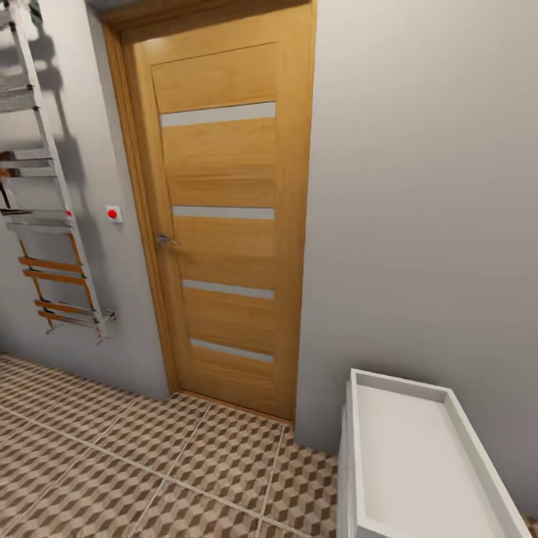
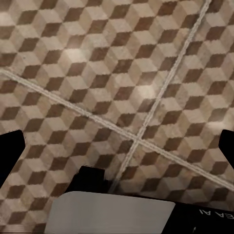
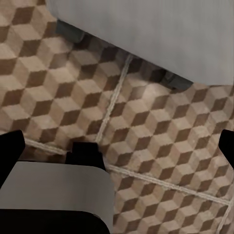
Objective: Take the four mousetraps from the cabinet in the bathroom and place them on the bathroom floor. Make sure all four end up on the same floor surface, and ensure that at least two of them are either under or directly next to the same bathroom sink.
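The bathroom floor (image 1: pixel 149 463) of brown, beige and white cube-pattern tiles spreads below me. At the lower right stands a white shallow rectangular tray on a white unit against the grey wall. My left gripper (image 2: pixel 117 146) hangs open over bare tiles (image 2: pixel 97 73), its dark fingertips (image 2: pixel 9 153) far apart with nothing between them. My right gripper (image 3: pixel 117 146) is also open above the floor (image 3: pixel 161 136), close to a pale unit (image 3: pixel 146 29) on dark feet. The mousetraps and the cabinet are out of view.
A shut wooden door (image 1: pixel 224 217) with pale glass strips and a metal handle faces me. A chrome towel rail (image 1: pixel 45 202) hangs on the wall at the left, with a small red switch (image 1: pixel 113 214) beside the door frame.
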